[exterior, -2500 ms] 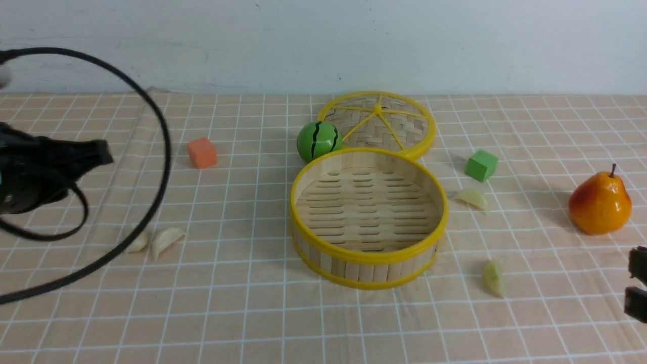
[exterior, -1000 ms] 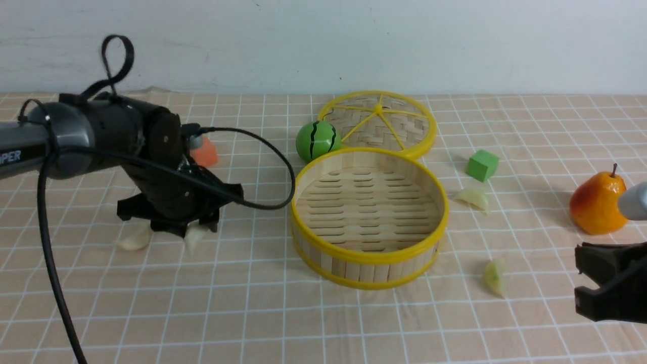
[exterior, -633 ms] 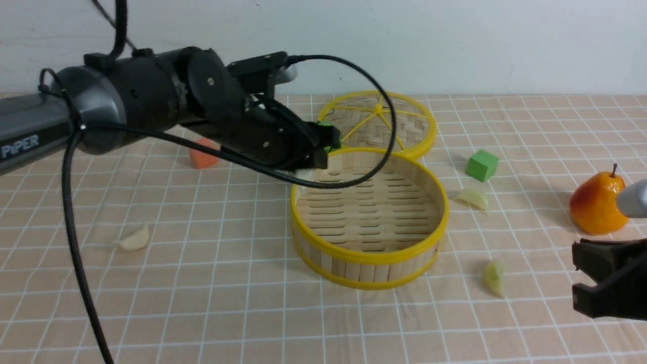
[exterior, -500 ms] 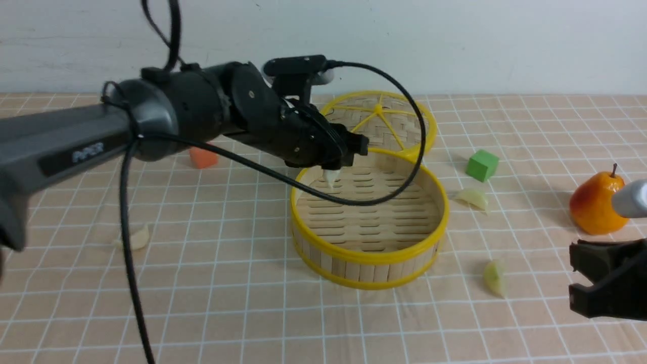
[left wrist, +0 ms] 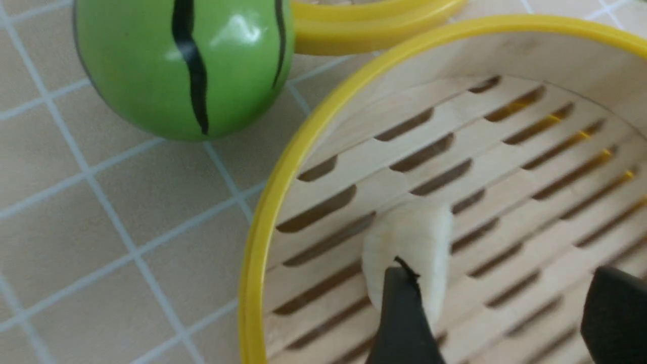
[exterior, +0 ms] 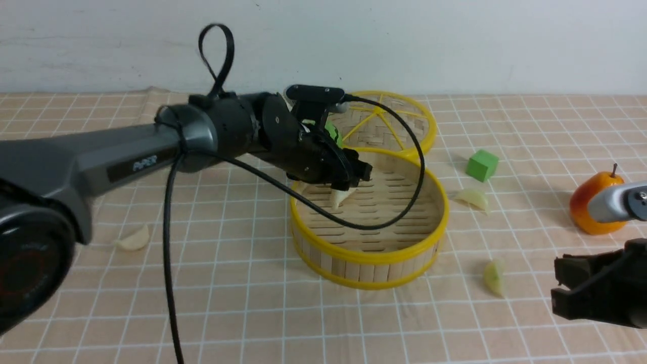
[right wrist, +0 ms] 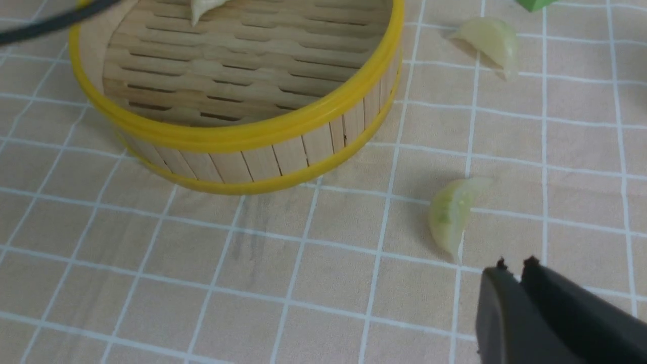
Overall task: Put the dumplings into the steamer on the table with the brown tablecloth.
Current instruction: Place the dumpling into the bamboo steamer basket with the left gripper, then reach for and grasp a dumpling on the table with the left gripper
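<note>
Presently the left end effector [exterior: 356,178] hangs over the steamer [exterior: 369,259], jaws spread wide, gripping nothing. One cream dumpling [left wrist: 412,237] stands on end directly beneath it, inside the rim, leaning on one finger [left wrist: 399,313] and well clear of the other; cannot tell whether its lower tip rests on the slats. Judgement: drop-off of the first dumpling, three to go. Remaining: a second cream dumpling [exterior: 132,238] on the brown tablecloth [exterior: 227,313] far behind the left end effector; a pale dumpling [exterior: 472,197] across the steamer from it; a yellow-green dumpling [right wrist: 450,215] just ahead of the right end effector [right wrist: 513,265], which is clenched on nothing. Risks: the dumpling may cling to that finger and ride out on withdrawal; it sits close to the wall, so a sideways retreat could flick it over the rim. The wrist cable [exterior: 417,167] droops across the steamer and might catch the rim and shift the basket. The watermelon ball [left wrist: 177,65] lies just beside the end effector, outside the rim; a low exit would knock it. Right side: approaching shut would only shove its dumpling along the tabletop.
</note>
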Robot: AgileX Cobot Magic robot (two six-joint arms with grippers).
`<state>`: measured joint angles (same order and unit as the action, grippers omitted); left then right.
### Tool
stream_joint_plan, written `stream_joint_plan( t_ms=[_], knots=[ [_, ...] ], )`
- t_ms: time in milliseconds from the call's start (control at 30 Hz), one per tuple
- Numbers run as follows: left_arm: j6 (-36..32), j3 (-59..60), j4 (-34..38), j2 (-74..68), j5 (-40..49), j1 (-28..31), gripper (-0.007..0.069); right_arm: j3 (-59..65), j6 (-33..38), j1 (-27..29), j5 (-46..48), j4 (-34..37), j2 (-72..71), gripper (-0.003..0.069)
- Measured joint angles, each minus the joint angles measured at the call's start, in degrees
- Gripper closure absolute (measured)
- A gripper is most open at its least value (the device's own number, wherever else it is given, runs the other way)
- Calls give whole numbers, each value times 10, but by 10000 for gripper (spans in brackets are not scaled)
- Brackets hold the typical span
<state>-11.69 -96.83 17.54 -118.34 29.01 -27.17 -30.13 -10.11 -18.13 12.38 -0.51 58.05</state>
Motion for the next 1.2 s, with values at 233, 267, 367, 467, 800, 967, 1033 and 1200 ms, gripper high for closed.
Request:
stream_joint_plan(
  t_ms=[233, 267, 367, 467, 800, 967, 1033, 1200],
  knots=[
    [98, -4, -187, 145, 221, 35, 195, 0, 0, 0, 0, -2, 33, 599],
    [130, 2, -218, 158, 260, 57, 207, 0, 0, 0, -1, -1, 43, 596],
    [162, 34, -238, 157, 310, 108, 236, 0, 0, 0, -5, 5, 59, 594],
    [170, 109, -225, 134, 281, 169, 277, 0, 0, 0, -8, 29, 72, 588],
    [174, 146, -248, 60, 195, 200, 317, 0, 0, 0, -9, 42, 77, 574],
    [195, 146, -274, 42, 188, 200, 317, -1, -1, 0, -9, 42, 77, 570],
    [217, 146, -280, 41, 188, 200, 317, -1, -1, 0, -9, 42, 77, 567],
    [232, 146, -271, 47, 202, 200, 317, -1, -1, 0, -10, 43, 77, 561]
  ],
)
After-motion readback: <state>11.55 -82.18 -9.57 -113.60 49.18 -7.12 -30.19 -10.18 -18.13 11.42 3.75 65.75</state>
